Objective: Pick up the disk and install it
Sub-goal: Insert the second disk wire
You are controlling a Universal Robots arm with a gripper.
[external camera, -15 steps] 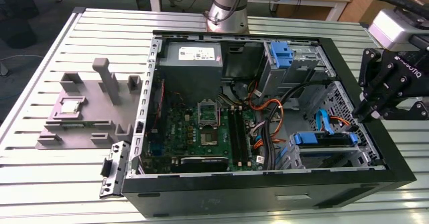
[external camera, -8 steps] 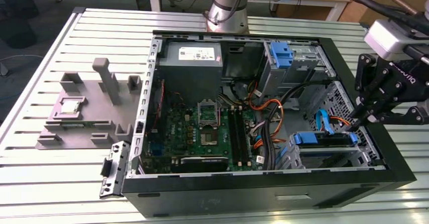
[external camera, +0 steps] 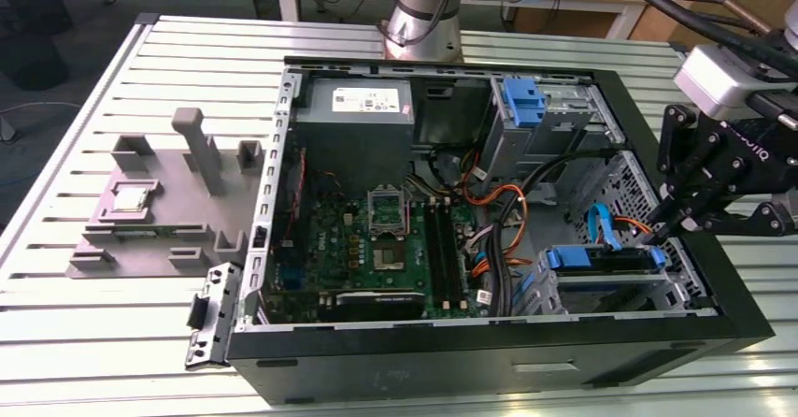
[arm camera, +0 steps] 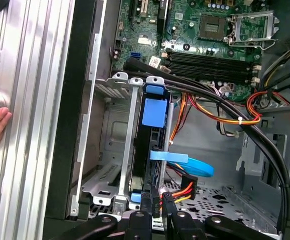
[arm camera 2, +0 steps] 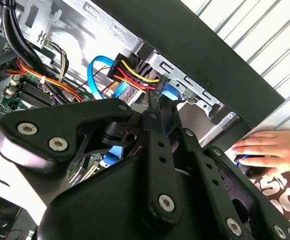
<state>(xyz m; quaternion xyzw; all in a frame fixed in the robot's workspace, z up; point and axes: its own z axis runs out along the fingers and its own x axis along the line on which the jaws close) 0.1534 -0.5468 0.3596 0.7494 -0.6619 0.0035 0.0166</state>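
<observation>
The disk point(arm camera: 151, 150) sits edge-on in its bay, so its label and most of its body are hidden behind the cage rail point(arm camera: 129, 145); in the exterior view just its blue bracket shows, w/ the drive body tucked under at approx 5 o'clock in the case point(external camera: 499, 361). In the second wrist view the gripper point(arm camera 2: 152, 107) linkage blocks most of the bay, & whether the fingertips touch the disk can't be told. A hand point(arm camera 2: 270, 147) is cut off by the frame edge at 3 o'clock, and the arm base point(external camera: 424, 15) is cropped at 12 o'clock in the exterior view.
</observation>
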